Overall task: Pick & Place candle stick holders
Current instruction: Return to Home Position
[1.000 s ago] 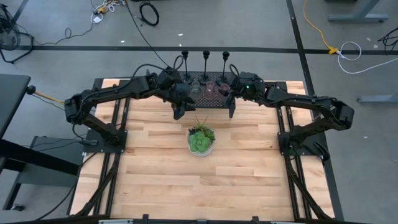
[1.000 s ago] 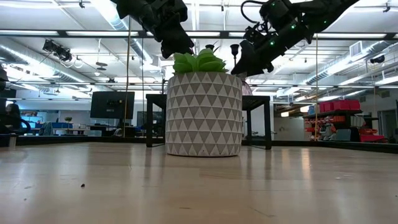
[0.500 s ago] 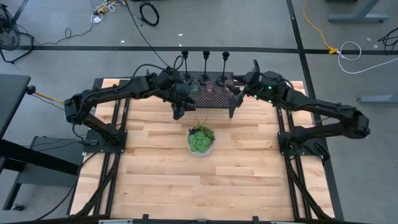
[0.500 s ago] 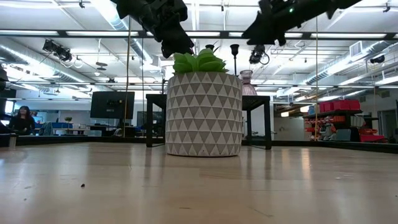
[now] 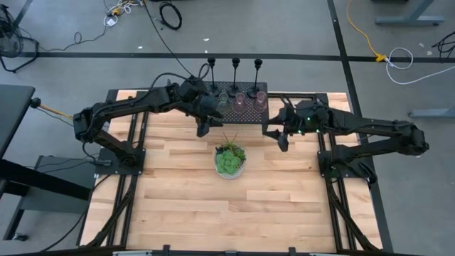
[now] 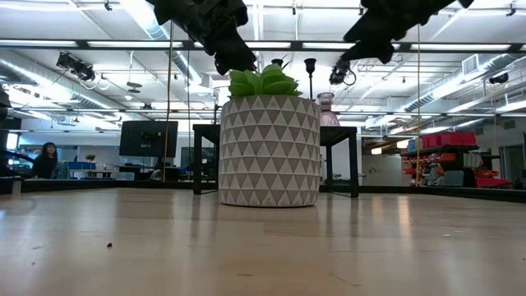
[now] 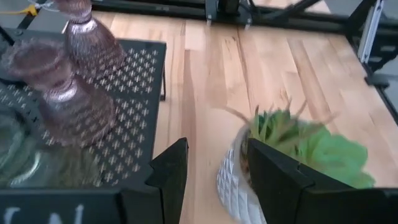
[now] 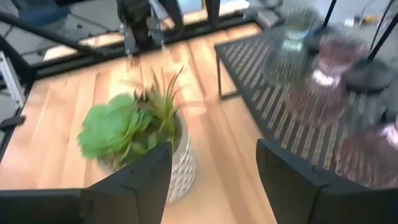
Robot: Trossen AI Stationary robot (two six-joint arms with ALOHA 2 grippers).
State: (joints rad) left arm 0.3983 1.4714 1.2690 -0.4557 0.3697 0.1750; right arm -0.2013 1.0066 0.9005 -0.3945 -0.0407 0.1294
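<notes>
I see my left gripper hanging just left of centre in the overhead frame, at the front-left corner of the black perforated metal rack. Its wrist camera shows the fingers apart with nothing between them. My right gripper sits right of centre, off the rack's front-right corner, fingers likewise spread and empty. On the rack, upper centre, three slender black candlesticks line the far edge. Three small round glass cups, one greenish and two pink, stand in a row before them. The green leafy plant in a white patterned pot is at centre on the pale wooden table.
</notes>
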